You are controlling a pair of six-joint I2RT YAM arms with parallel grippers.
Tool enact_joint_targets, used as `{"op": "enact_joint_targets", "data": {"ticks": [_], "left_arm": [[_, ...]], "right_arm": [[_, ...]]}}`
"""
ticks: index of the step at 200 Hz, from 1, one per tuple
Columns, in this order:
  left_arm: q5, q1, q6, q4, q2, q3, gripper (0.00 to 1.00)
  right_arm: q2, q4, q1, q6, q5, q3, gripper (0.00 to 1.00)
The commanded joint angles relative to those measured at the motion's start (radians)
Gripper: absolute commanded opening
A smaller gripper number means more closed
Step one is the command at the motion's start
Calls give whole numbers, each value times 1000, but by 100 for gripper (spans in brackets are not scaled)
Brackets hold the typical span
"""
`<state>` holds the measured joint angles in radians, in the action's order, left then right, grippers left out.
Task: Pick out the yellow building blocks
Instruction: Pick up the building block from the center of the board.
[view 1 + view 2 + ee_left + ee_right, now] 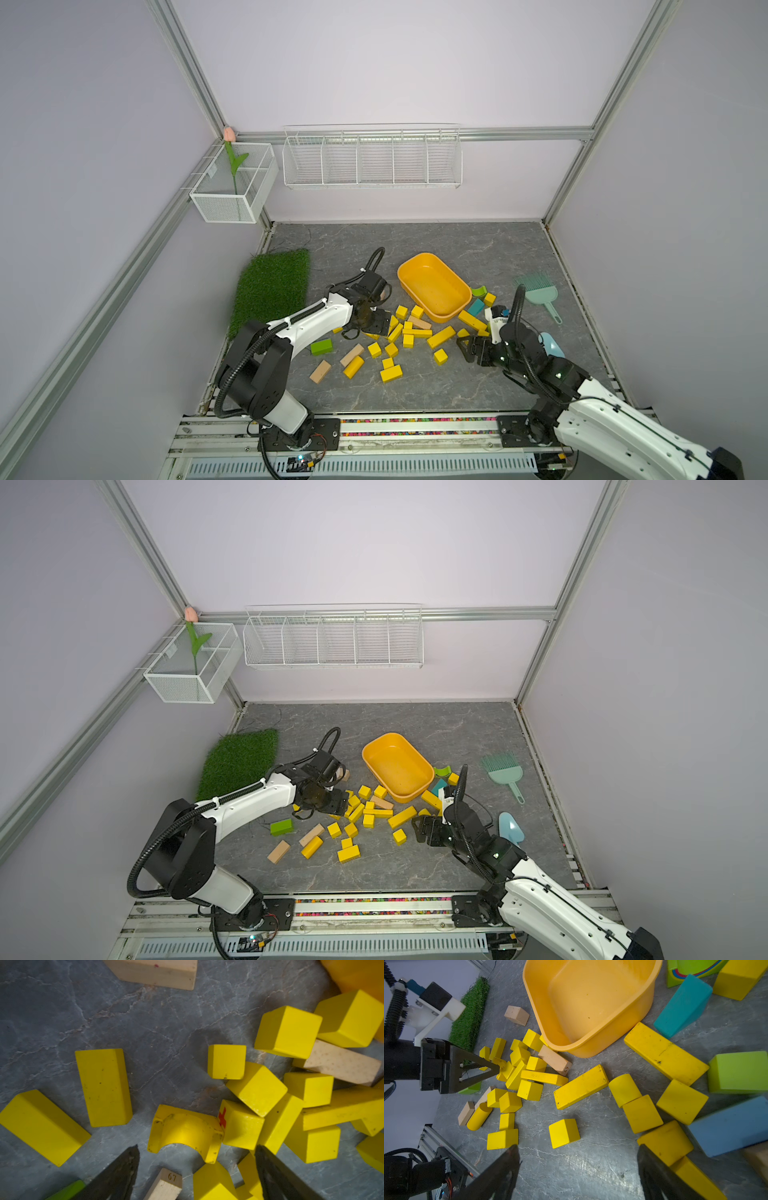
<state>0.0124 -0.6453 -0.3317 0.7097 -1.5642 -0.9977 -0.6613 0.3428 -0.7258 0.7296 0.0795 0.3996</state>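
Several yellow building blocks [409,328] lie scattered on the grey floor in front of the yellow-orange tub [434,286] in both top views: cubes, a long bar [441,336], a cylinder [353,367]. My left gripper [388,328] hangs low over the left end of the pile, open. In the left wrist view a yellow arch block [187,1132] lies just ahead of its spread fingers [197,1148]; nothing is held. My right gripper [463,347] is open over bare floor [579,1153], with a yellow cube [564,1133] ahead and more yellow blocks [665,1142] beside one finger.
Tan wooden blocks [320,371], a green block [321,346], a teal block [476,306] and a green arch [478,291] lie among the yellow ones. A grass mat [272,289] lies left, a teal brush [540,293] and blue scoop [550,345] right. Wire baskets [372,160] hang on the back wall.
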Motion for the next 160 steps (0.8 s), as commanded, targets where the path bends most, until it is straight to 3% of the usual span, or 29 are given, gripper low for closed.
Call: {"op": "enact_joint_targets", "data": {"ticks": [1,61,160], "left_arm": [[59,-3,4,27,-13,4,87],[77,-21,-12,30,-28,6,82],[146,-57,-69,45,-44,21,82]], "right_arm": [[-7,-24,10,12,-12,-15,89],[2,-5,23,4,-24,-12,89],[95,12,54,31,-44,-54,89]]}}
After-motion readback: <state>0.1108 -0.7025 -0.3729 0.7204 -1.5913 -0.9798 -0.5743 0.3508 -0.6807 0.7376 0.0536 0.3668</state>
